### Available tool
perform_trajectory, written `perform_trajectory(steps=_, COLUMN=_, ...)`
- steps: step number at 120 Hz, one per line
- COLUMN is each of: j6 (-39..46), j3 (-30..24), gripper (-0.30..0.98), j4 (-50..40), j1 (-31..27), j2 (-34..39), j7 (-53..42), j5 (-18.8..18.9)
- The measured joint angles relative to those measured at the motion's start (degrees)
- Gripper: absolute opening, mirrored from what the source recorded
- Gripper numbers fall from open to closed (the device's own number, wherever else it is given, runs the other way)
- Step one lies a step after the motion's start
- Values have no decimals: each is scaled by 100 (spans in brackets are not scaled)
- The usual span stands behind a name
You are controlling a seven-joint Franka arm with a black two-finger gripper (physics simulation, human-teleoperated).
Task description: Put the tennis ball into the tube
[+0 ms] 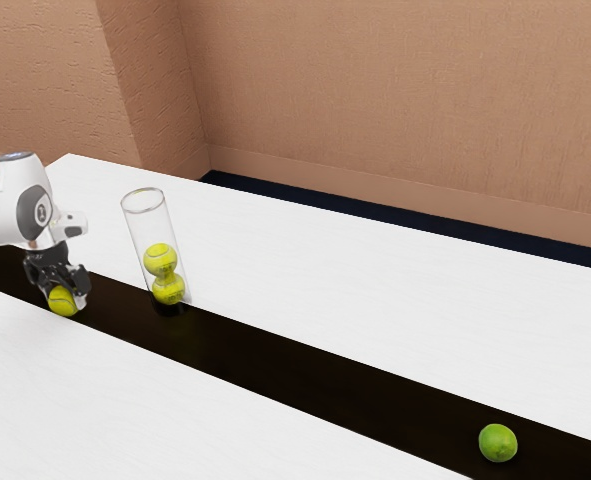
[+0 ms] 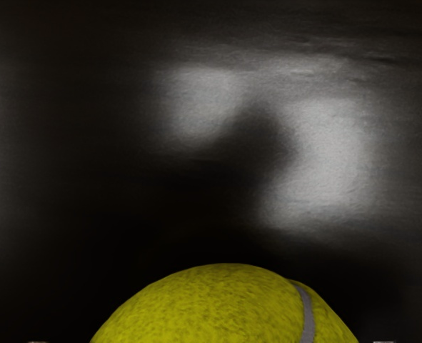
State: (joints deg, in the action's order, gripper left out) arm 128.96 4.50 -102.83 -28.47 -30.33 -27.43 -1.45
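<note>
In the exterior view, my black gripper [image 1: 62, 290] is low over the dark strip at the left, pointing down around a yellow tennis ball [image 1: 62, 301]. Part of the ball is hidden by the gripper. The same tennis ball [image 2: 221, 307], with its pale seam, bulges up at the wrist view's lower edge. To the exterior view's right of my hand stands the clear tube [image 1: 135, 225], its round mouth facing up. Inside its lower part lie an upper yellow ball [image 1: 160, 260] and a lower yellow ball [image 1: 169, 290].
A green lime-like fruit [image 1: 498, 442] rests on the dark strip [image 1: 305, 365], toward the exterior view's lower right. White tabletop [image 1: 375, 290] runs along both sides of the strip. A tan wall [image 1: 395, 110] rises behind the table.
</note>
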Motion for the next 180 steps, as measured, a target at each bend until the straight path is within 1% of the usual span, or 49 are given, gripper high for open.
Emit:
perform_trajectory(steps=14, j6=-22, j3=-1, gripper=51, j4=11, j1=0, j2=-3, j7=-43, j5=-9)
perform_trajectory(steps=29, j6=-45, j3=-2, gripper=46, j4=22, j1=4, j2=-3, j7=-79, j5=-12)
perform_trajectory(steps=55, j6=-115, j3=-40, gripper=43, j4=23, j1=39, j2=44, j7=-129, j5=-14)
perform_trajectory(steps=85, j6=-287, j3=-154, gripper=41, j4=-35, j1=30, j2=312, j7=-163, j5=-21)
perform_trajectory(steps=93, j6=-350, j3=-224, gripper=40, j4=-117, j1=51, j2=578, j7=-165, j5=-28)
perform_trajectory(steps=105, j6=-622, j3=-416, gripper=39, j4=-280, j1=57, j2=1291, j7=-132, j5=-32)
perform_trajectory(steps=126, j6=-1411, j3=-796, gripper=39, j4=-310, j1=60, j2=2484, j7=-31, j5=-36)
perform_trajectory(steps=135, j6=-1745, j3=-957, gripper=38, j4=-258, j1=48, j2=2867, j7=8, j5=-36)
perform_trajectory(steps=156, j6=-2218, j3=-1333, gripper=37, j4=8, j1=49, j2=3124, j7=78, j5=-155)
perform_trajectory(steps=166, j6=-2338, j3=-1506, gripper=37, j4=199, j1=72, j2=3085, j7=105, j5=-194)
perform_trajectory(steps=180, j6=-2436, j3=-1610, gripper=37, j4=429, j1=258, j2=2893, j7=137, j5=-225)
